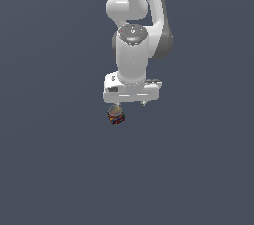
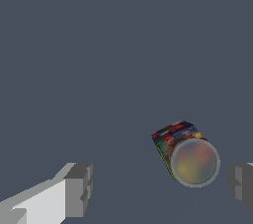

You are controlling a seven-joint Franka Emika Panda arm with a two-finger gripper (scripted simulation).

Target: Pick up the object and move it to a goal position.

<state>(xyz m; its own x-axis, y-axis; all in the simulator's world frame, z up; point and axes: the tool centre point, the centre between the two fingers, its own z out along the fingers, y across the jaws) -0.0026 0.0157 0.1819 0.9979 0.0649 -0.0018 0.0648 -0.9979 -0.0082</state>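
Claw point(image 2: 159, 188) spread wide (untouching) around can point(image 2: 185, 152).

A bare simulated scene: a flat, featureless grey-blue ground point(image 1: 49, 169) (no furnishings) everywhere.

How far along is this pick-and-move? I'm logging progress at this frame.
Done: the gripper is near the can, jaws open, a finger on either side. In hand: the approach; nothing is gripped. Left: closing, lifting, carrying to the goal, which isn't visible.

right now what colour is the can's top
Greyish with blurred yellow and red patches and a grey rim; the can shows best in the wrist view.
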